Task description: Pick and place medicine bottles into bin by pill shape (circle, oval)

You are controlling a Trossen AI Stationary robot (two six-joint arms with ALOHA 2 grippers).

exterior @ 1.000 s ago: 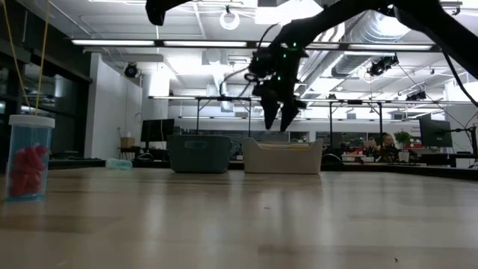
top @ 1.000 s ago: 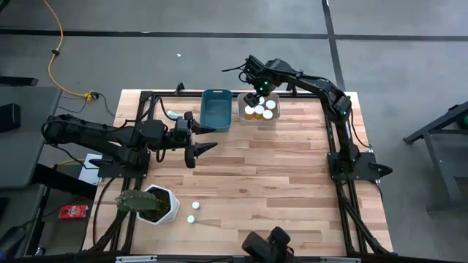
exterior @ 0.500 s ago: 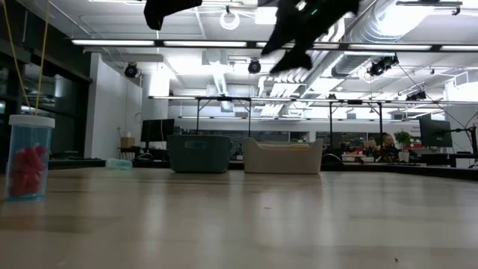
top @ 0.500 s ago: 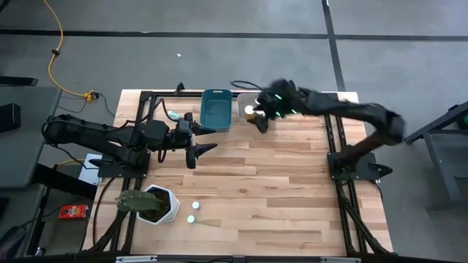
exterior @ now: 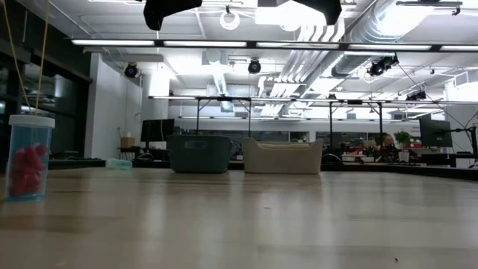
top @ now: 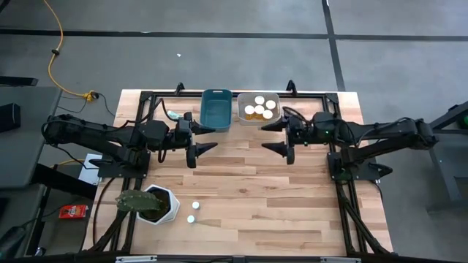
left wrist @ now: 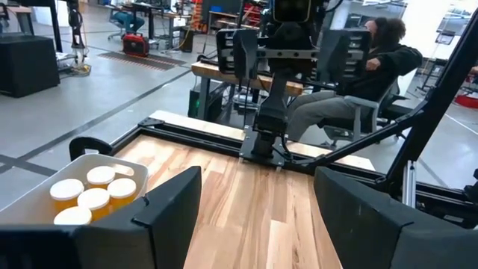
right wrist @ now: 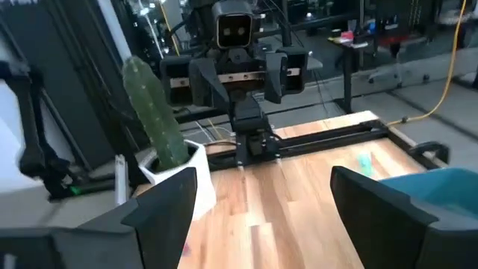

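Observation:
Several medicine bottles (top: 259, 109), seen as white caps, stand in the white bin (top: 241, 117) at the far edge; the left wrist view shows these bottles (left wrist: 89, 198) too. Two more bottles (top: 193, 212) stand on the table near the front left. One of them, a bottle (exterior: 28, 157) with red pills inside, shows in the low view. My left gripper (top: 209, 139) and my right gripper (top: 269, 138) hover open and level over the table's middle, facing each other, nothing between the fingers. Their gripper tips (exterior: 168, 9) (exterior: 325, 7) reach into the low view's top.
A blue bin (top: 216, 109) stands left of the white bin. A white hexagonal pot (top: 162, 204) with a cactus sits at the front left. A small teal item (top: 173, 115) lies left of the blue bin. A person (left wrist: 373, 60) sits beyond the table's right side.
My right gripper has risen from over the white bin and drawn back toward the table's right and near side, tipping from pointing down to level. It stays open with nothing in it. The bottles in the bin have kept their places.

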